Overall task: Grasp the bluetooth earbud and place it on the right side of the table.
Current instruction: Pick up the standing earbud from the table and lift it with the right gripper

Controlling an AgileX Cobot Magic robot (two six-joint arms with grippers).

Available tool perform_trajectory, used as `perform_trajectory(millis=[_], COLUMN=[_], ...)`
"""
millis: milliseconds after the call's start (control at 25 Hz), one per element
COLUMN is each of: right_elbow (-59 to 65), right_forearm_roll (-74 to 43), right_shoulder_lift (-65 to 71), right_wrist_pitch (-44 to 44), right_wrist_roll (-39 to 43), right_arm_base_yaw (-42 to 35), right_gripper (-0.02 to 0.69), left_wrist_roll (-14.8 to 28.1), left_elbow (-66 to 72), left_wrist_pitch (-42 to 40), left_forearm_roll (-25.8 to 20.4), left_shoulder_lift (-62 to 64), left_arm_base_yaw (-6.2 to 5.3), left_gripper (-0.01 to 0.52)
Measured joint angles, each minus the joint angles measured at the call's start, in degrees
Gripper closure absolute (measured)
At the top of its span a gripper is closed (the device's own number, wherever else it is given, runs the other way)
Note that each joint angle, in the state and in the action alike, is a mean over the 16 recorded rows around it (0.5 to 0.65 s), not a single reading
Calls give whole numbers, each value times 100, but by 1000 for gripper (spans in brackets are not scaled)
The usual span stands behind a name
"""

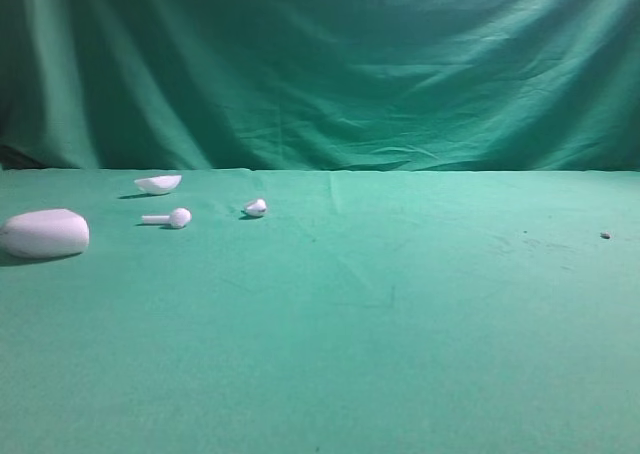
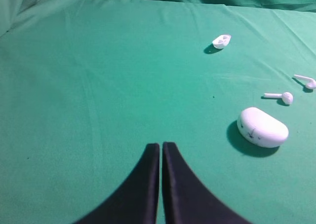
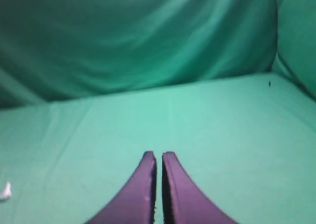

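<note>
The bluetooth earbud [image 1: 256,207], tiny and white with a dark spot on its head, lies on the green table [image 1: 400,304] left of the middle. In the left wrist view it lies at the right edge [image 2: 307,81]. A second, plain white earbud [image 1: 170,217] lies to its left, stem pointing left, and also shows in the left wrist view [image 2: 282,96]. Neither gripper shows in the high view. My left gripper [image 2: 161,145] is shut and empty, hovering well short and left of the earbuds. My right gripper [image 3: 159,155] is shut and empty over bare cloth.
A white pebble-shaped case [image 1: 45,233] sits at the far left, near my left gripper [image 2: 262,127]. A small white shell-like piece [image 1: 158,183] lies behind the earbuds. A tiny dark speck [image 1: 605,235] lies at the far right. The green curtain [image 1: 320,64] hangs behind.
</note>
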Motion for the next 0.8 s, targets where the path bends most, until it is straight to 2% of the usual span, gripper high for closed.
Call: perform_trajectory(millis=[360, 800], right_elbow=[-1405, -3958], right_forearm_roll=[86, 1], right_shoulder_lift=[2414, 5490], right_wrist_pitch=[981, 2712], right_wrist_roll=[-820, -1944], right_arm_base_yaw=[331, 1971], right_gripper=[665, 665], left_wrist_roll=[0, 0], left_elbow=[0, 0], left_wrist_pitch=[0, 0], left_forearm_roll=[0, 0], left_shoulder_lift=[0, 0], left_arm_base_yaw=[0, 0], left_gripper=[514, 514])
